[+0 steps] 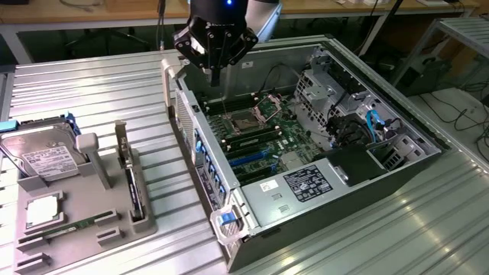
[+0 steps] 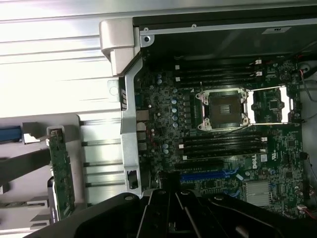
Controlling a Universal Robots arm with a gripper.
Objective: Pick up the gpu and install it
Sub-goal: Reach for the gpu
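Note:
The gpu [image 1: 134,189] is a thin dark card standing on edge in a slot of the grey holder [image 1: 114,229], its pale metal bracket strip rising at the far end. In the wrist view the gpu [image 2: 62,171] lies outside the case wall. My gripper [image 1: 216,77] hangs over the rear corner of the open computer case [image 1: 191,123], well apart from the card. Its fingers [image 2: 171,196] are shut together with nothing between them. Below them lies the motherboard with its open processor socket [image 2: 221,110] and a blue expansion slot [image 2: 208,176].
On the grey holder also sit a silver hard drive [image 1: 42,154], a square processor chip [image 1: 42,209] and a green memory stick [image 1: 73,224]. The case holds drive cages and blue cables [image 1: 374,123] at the exterior view's right. Everything rests on a ribbed metal table [image 1: 91,91].

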